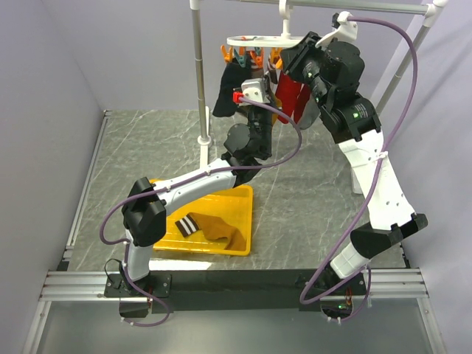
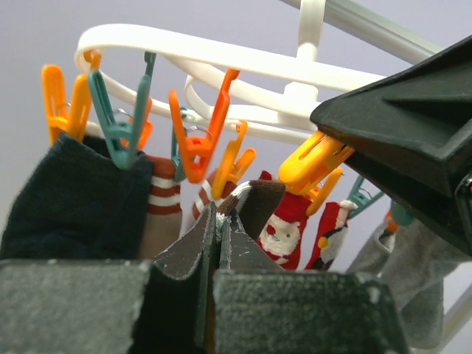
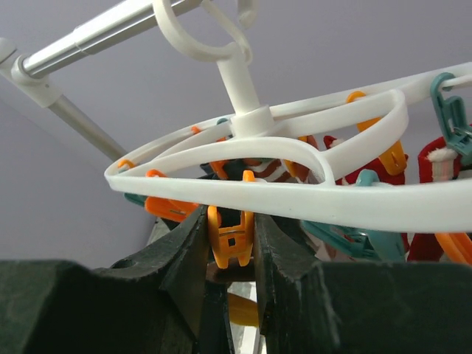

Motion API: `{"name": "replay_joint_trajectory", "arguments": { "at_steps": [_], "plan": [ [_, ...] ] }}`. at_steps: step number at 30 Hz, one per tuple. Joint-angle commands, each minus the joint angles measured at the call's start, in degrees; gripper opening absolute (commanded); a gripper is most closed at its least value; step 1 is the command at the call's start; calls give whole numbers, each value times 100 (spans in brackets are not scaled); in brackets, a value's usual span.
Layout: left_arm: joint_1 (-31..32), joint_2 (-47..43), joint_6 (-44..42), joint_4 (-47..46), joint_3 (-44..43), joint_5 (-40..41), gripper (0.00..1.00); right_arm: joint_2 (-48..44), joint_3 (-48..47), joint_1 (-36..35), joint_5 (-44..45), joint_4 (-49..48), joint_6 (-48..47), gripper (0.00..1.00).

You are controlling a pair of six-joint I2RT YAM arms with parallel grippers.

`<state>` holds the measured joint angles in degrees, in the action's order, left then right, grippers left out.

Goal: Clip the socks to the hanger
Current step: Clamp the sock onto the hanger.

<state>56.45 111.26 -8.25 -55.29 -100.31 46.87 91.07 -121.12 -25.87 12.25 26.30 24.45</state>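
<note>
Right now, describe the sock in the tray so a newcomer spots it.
On the grey marbled table, find the yellow plastic tray by the left arm. The mustard-brown sock with a black-and-white striped cuff lies in it, the only sock not up at the white plastic hanger.

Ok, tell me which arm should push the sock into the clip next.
Left, probably. The left tool grips the sock by its cuff, close beside the orange clip, while the right tool is busy squeezing that clip on the hanger.
</note>
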Motion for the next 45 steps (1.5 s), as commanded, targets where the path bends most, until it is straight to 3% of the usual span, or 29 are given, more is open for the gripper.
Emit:
{"name": "replay_joint_trajectory", "arguments": {
  "at_steps": [1, 8, 22, 27, 36, 45],
  "plan": [
    [-2, -368, 534, 202, -59, -11, 1, -151, -17, 169, 111, -126, 104, 0],
    [-2, -553, 781, 387, -128, 138, 1, -168, 150, 223, 23, -222, 166, 0],
    [-274, -957, 2687, 1503, -261, -424, 1, -379, 651, 258, -249, -776, 104, 0],
    [-582, -1107, 3609, 2011, -199, -969, 1, -467, 809, 275, -276, -952, 227, 0],
    [-793, -1116, 4235, 2416, -234, -1523, 1, -546, 923, 310, -442, -1197, 254, 0],
    [-1232, -1300, 4912, 2953, -243, -2726, 1, -889, 1775, 328, -1093, -2366, -422, 0]
  ]
}}
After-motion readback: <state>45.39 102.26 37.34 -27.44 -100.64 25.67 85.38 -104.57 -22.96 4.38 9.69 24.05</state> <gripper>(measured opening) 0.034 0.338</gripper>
